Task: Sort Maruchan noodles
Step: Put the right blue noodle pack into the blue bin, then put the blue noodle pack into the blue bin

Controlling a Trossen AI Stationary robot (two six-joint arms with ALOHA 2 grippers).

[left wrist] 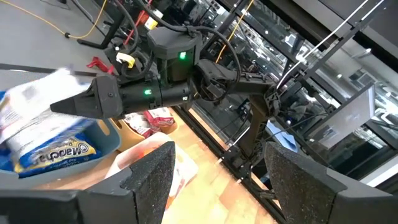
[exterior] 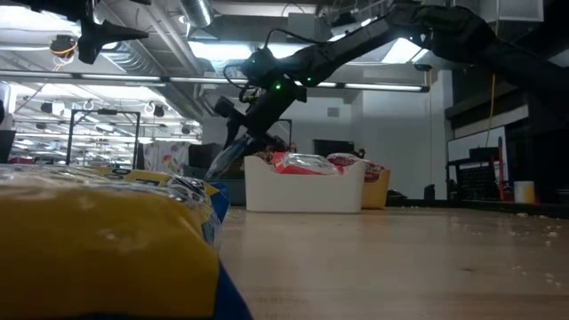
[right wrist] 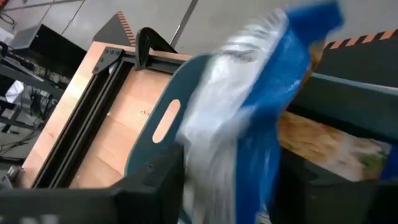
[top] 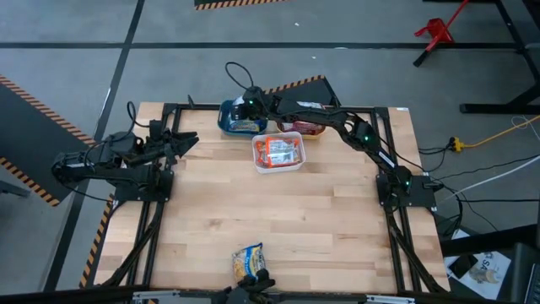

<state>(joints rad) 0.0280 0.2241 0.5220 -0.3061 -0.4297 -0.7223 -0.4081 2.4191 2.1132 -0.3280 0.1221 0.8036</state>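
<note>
Maruchan noodles: blue-and-white plastic packet (right wrist: 249,118) is being let go by the opening right gripper (top: 245,105) jaws, long axis pointing down into the teal plastic bin (top: 228,118) directly below (left gripper (top: 187,140) parked, jaws apart, empty).

Light wood plank counter (top: 337,219), black frame rails. Teal bin (top: 229,118) holds blue-white packets (top: 245,127) with yellow lettering; white bin (top: 278,165) holds orange-red packets (top: 278,152); orange bin (top: 312,131) holds maroon-white packets (top: 305,127). Blue-yellow packet (top: 248,262) at the near counter edge, looming yellow and blue in low view. Packet in right pincer (right wrist: 230,180) is blue with silvery white (right wrist: 249,106). Both arms dark, green status lights. Floor (top: 67,51) grey, with orange-black hazard stripes (top: 25,89)
</note>
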